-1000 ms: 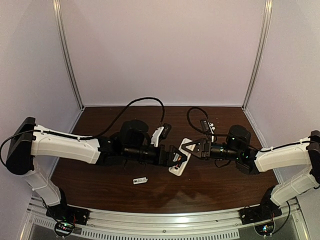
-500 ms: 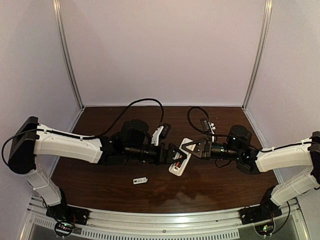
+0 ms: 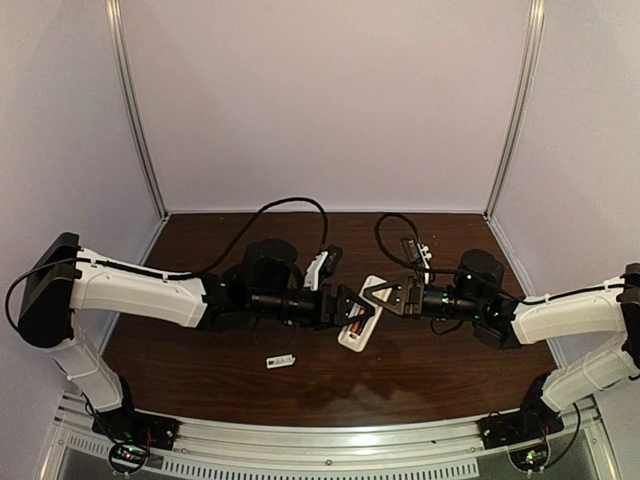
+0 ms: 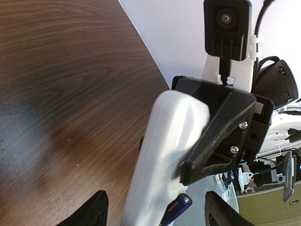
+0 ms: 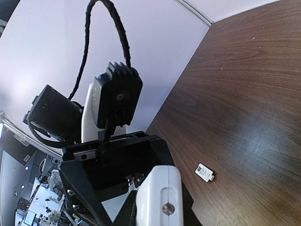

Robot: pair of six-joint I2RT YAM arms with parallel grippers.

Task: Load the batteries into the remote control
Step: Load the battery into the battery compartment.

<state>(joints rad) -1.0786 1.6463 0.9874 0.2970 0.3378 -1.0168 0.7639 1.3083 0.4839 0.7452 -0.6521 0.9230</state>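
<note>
Remote control (image 3: 353,343) was held tilted over the brown table (image 3: 200,380), near the middle between the two arms. The right gripper (image 3: 372,295) was clamped on the far end of the remote control, and the left wrist view showed one black finger (image 4: 221,136) pressed across its white body. The left gripper (image 3: 350,312) faced it from the other side. Its fingers (image 4: 91,212) stood apart, one on either side of the handset's near part, and seemed to touch neither edge. The batteries (image 3: 356,325) showed as small coloured streaks at the recess. The purple battery (image 4: 178,208) lay tilted against the white shell. A small white cover piece (image 3: 281,361) lay flat on the table, well apart, nearer the arm bases.
</note>
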